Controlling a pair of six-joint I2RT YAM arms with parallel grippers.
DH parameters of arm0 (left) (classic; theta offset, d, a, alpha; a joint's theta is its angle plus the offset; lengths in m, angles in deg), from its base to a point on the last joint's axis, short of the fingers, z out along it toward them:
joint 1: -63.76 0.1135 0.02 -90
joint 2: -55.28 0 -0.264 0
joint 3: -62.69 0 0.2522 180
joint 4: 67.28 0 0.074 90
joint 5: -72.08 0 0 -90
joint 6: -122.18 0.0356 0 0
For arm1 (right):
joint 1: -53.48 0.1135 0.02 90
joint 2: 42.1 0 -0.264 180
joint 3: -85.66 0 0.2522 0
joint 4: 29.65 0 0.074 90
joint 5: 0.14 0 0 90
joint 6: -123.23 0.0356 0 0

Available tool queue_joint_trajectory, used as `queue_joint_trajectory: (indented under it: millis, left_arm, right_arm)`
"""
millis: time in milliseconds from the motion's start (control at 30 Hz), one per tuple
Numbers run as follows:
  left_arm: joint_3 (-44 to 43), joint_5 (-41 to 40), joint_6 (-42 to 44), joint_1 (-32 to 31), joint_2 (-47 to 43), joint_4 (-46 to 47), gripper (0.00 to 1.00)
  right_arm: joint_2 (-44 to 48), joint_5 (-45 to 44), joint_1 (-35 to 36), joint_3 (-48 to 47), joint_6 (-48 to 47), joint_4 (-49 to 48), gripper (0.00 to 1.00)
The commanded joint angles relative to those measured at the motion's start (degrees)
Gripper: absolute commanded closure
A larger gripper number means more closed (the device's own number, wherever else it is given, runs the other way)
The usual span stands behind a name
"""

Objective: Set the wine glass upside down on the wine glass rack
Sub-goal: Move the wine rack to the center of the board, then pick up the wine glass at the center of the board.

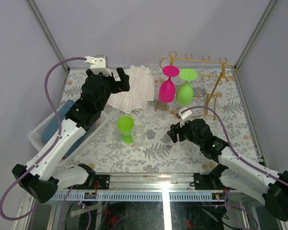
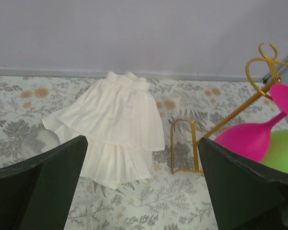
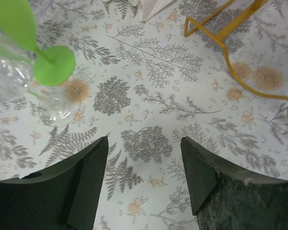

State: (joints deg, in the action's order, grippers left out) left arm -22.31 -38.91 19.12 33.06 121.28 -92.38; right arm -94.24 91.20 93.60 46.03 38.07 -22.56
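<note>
The gold wine glass rack stands at the back right. A pink wine glass and a green wine glass hang upside down from it. A second green wine glass and a clear glass stand on the table's middle. My right gripper hovers low to their right, open and holding nothing. In the right wrist view the green foot lies ahead to the left. My left gripper is open over the white cloth, and the rack shows at its right.
A white plastic basket with a blue item sits at the left edge under my left arm. The folded white cloth lies at the back centre. The rack's wire base runs across the patterned tablecloth near my right gripper.
</note>
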Motion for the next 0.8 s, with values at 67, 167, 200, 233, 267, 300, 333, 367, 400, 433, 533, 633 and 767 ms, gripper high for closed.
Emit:
queue_joint_trajectory:
  millis: [67, 167, 200, 233, 267, 300, 333, 367, 400, 433, 533, 633, 767]
  left_arm:
    - [-1.4, 9.4, -2.2, 0.3, -2.3, -10.5, 0.00]
    - [-2.5, 12.1, -3.6, 0.3, -1.7, -15.6, 0.00]
    - [-2.9, 12.3, -4.4, 0.3, -1.4, -17.3, 0.00]
    - [-3.6, 12.3, -5.1, 0.3, -0.8, -19.1, 0.00]
    - [-4.3, 12.3, -5.7, 0.3, -0.3, -20.7, 0.00]
    - [-5.3, 12.0, -6.2, 0.3, 0.2, -22.6, 0.00]
    - [-6.2, 11.4, -6.7, 0.3, 0.8, -24.1, 0.00]
    - [-7.1, 10.9, -7.1, 0.3, 1.2, -25.5, 0.00]
    - [-7.9, 10.7, -7.5, 0.3, 1.6, -26.9, 0.00]
    - [-8.4, 11.0, -7.6, 0.3, 1.8, -27.6, 0.00]
    - [-8.6, 11.5, -8.6, 0.3, 1.7, -28.4, 0.00]
    - [-7.3, 8.9, -10.5, 0.4, 0.6, -27.4, 0.00]
    - [-8.0, 9.6, -10.4, 0.2, 2.7, -28.6, 0.00]
  right_arm:
    - [8.5, 2.8, 0.3, 3.7, 14.5, 2.7, 0.13]
    - [11.2, 3.5, 0.3, 5.4, 16.4, 3.1, 0.00]
    - [11.8, 3.8, 0.3, 6.0, 17.0, 2.9, 0.01]
    - [12.3, 4.2, 0.3, 6.5, 17.4, 2.9, 0.01]
    - [12.2, 4.8, 0.3, 6.9, 17.6, 2.9, 0.01]
    - [12.1, 5.3, 0.3, 7.1, 18.0, 3.0, 0.01]
    - [12.0, 5.4, 0.3, 7.2, 18.9, 3.4, 0.01]
    - [11.6, 5.4, 0.3, 7.2, 20.2, 4.1, 0.01]
    - [10.9, 6.1, 0.3, 7.0, 21.3, 4.6, 0.01]
    - [10.0, 7.0, 0.3, 6.8, 21.6, 5.0, 0.01]
    - [6.1, 6.8, 0.3, 4.4, 22.1, 9.4, 0.01]
    - [4.5, 7.3, 0.3, 3.2, 21.0, 11.5, 0.01]
    - [6.8, 6.2, 0.3, 3.0, 21.6, 12.7, 0.01]
